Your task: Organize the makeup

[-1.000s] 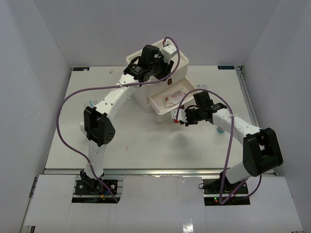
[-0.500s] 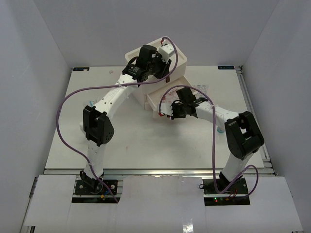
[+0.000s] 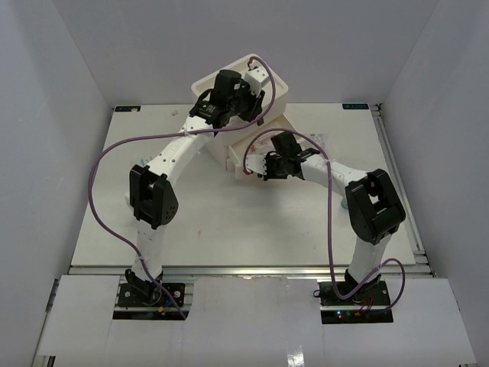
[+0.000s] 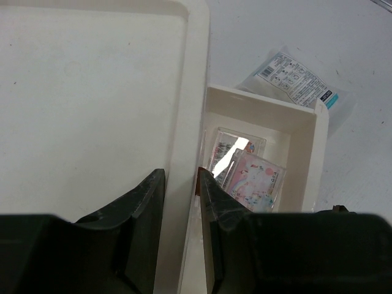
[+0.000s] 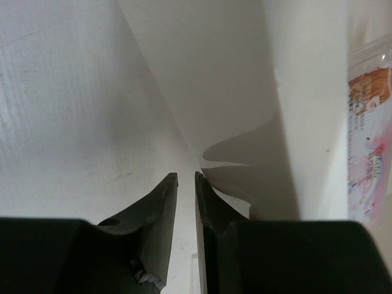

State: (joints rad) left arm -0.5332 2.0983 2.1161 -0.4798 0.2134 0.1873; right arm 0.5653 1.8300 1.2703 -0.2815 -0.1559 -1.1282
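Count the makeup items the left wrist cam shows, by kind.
Clear packet printed white and blue, on the table beyond the open drawer of the cream drawer box: 1
Flat clear cases with pink print, overlapping in the drawer: looks like 2
Total: 3

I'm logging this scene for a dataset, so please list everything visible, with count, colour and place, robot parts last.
drawer box: one, cream, far middle of the table, tilted.
open drawer: one, cream, pulled out of the box.
flat clear cases: two, clear with pink print, inside the drawer.
clear packet: one, white and blue print, on the table beyond the drawer.
table: one, white.
cables: purple, along both arms.
left hand: black, fingers straddling the box's top edge.
right hand: black, fingers nearly together at the drawer's front.
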